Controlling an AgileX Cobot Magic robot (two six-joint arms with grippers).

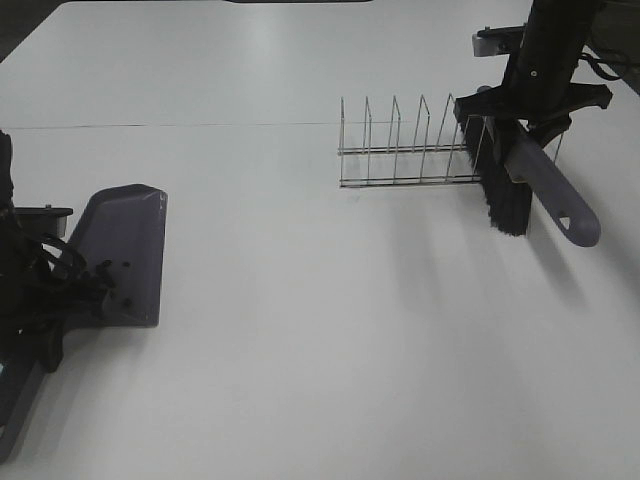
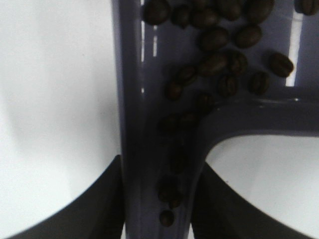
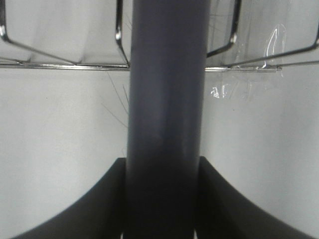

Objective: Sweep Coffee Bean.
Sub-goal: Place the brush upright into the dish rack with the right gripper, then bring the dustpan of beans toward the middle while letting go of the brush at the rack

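Observation:
Several dark coffee beans (image 2: 219, 55) lie inside the grey-purple dustpan (image 2: 134, 99), some strung along its handle channel. On the table's left side, the dustpan (image 1: 125, 250) rests flat, and my left gripper (image 1: 68, 295) is shut on its handle; the left wrist view shows the left gripper (image 2: 157, 204) with a dark finger on each side. At the far right, my right gripper (image 1: 522, 140) is shut on the grey handle of a brush (image 1: 555, 200), whose black bristles (image 1: 508, 200) are set down in the rack's right end. The right wrist view shows the brush handle (image 3: 167, 99) in the right gripper (image 3: 162, 199).
A wire rack (image 1: 410, 150) with several upright dividers stands on the white table (image 1: 330, 330) right of centre, with the brush in its right end; its wires (image 3: 60, 62) show behind the handle. The dustpan's long handle runs off the lower left corner.

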